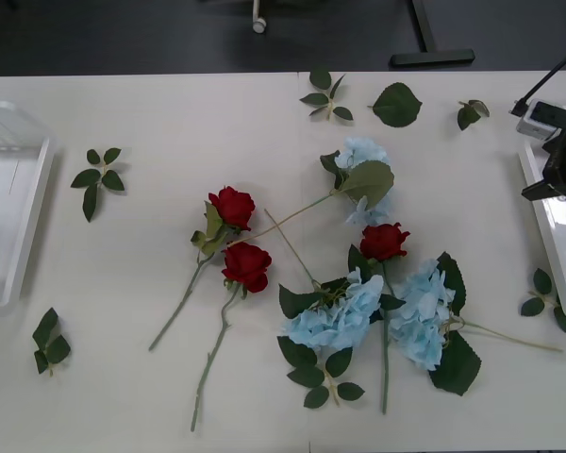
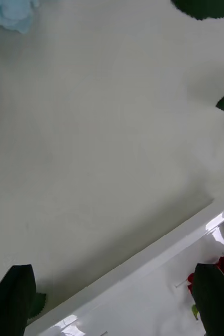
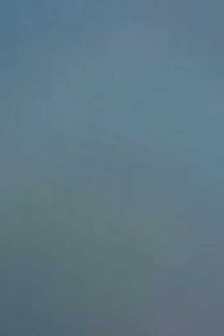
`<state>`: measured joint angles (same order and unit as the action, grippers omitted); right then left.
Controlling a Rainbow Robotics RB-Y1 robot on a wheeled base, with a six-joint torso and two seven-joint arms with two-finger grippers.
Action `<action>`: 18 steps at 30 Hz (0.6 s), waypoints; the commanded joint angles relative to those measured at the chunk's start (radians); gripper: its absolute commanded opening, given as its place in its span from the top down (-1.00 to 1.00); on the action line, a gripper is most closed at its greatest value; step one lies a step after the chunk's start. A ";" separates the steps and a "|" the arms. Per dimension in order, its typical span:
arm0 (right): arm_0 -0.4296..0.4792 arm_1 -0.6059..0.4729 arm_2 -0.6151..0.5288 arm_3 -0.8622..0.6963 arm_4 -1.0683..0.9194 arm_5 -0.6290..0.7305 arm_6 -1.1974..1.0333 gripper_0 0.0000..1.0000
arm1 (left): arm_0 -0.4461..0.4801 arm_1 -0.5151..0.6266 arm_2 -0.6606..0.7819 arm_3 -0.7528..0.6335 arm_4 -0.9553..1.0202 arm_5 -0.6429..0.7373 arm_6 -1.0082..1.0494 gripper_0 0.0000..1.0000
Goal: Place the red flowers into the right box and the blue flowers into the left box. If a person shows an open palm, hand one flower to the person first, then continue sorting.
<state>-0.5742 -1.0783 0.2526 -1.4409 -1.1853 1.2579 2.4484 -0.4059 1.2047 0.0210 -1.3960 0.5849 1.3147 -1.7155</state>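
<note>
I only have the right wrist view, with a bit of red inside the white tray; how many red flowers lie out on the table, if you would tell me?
Observer: Three red flowers lie on the table, near its middle.
Operator: Thank you. And the blue ones?
Observer: Three blue flowers lie in the same pile, on the side nearer the right gripper.
Operator: Where is the other tray, please?
Observer: The left box sits at the table's left edge, opposite the right box that the open gripper hangs over.
</note>
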 commanded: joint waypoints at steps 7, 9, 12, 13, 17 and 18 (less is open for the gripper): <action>0.079 -0.088 -0.009 -0.050 -0.138 -0.017 0.218 -0.92 | -0.004 0.001 -0.015 0.003 -0.022 -0.081 -0.053 -1.00; 0.094 -0.101 -0.009 -0.047 -0.172 -0.022 0.247 -0.94 | -0.004 -0.001 -0.007 0.002 -0.022 -0.078 -0.059 -1.00; 0.135 -0.123 -0.009 -0.044 -0.214 -0.051 0.257 -1.00 | -0.004 0.001 0.017 -0.005 0.015 -0.060 -0.067 -1.00; 0.152 -0.129 -0.009 -0.044 -0.229 -0.068 0.257 -1.00 | -0.004 0.001 0.031 -0.006 0.036 -0.048 -0.069 -1.00; 0.226 -0.167 -0.007 -0.044 -0.306 -0.127 0.257 -1.00 | -0.002 0.001 0.079 -0.037 0.150 0.012 -0.072 -1.00; 0.252 -0.180 -0.009 -0.044 -0.333 -0.141 0.257 -1.00 | -0.002 0.001 0.100 -0.057 0.204 0.047 -0.067 -1.00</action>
<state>-0.3946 -1.1749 0.2526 -1.4717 -1.4594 1.1518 2.6715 -0.4059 1.2046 0.0383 -1.4019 0.7007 1.2974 -1.7223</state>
